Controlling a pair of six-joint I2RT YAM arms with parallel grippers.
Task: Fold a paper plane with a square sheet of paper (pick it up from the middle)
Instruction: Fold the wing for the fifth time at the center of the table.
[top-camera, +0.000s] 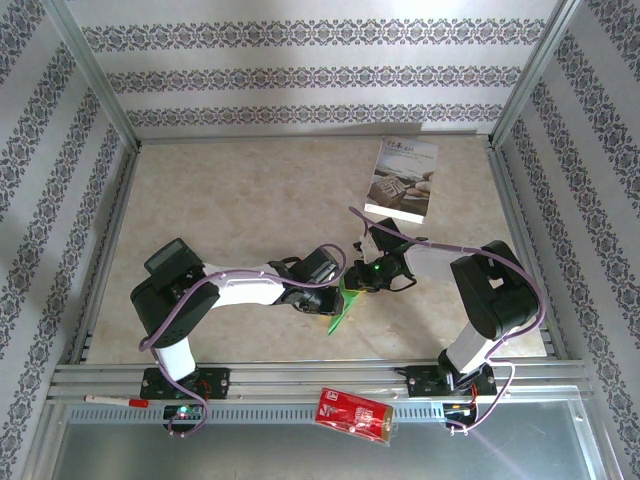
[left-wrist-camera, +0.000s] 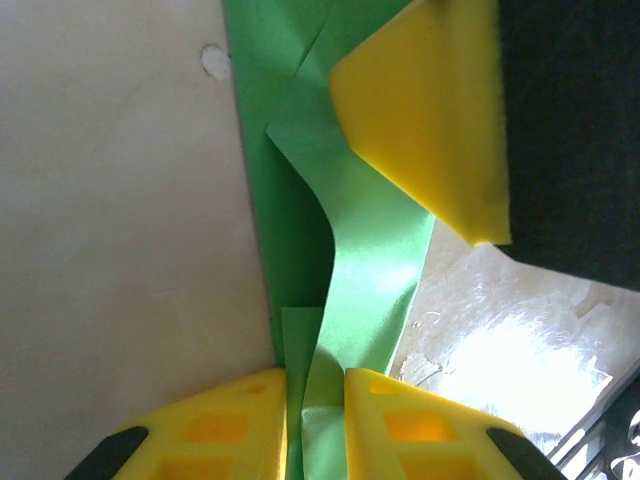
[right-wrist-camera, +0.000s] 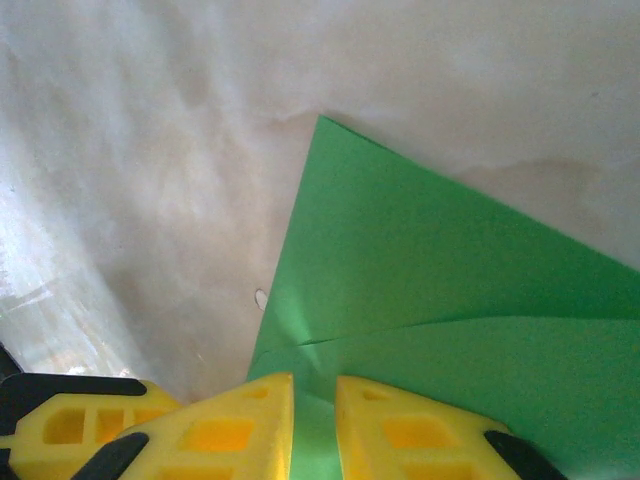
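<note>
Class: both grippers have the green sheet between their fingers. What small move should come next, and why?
Probably slide the left gripper along the fold: the green sheet bows uncreased there, and the right gripper rests on it further along.

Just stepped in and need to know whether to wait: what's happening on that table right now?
Both arms meet at the middle of the table over a green sheet of paper. The left gripper and the right gripper each rest parted yellow fingers on it. The sheet already shows folds and overlapping flaps but is no finished plane yet. A printed booklet lies far right; a red packet sits by the near edge.
</note>
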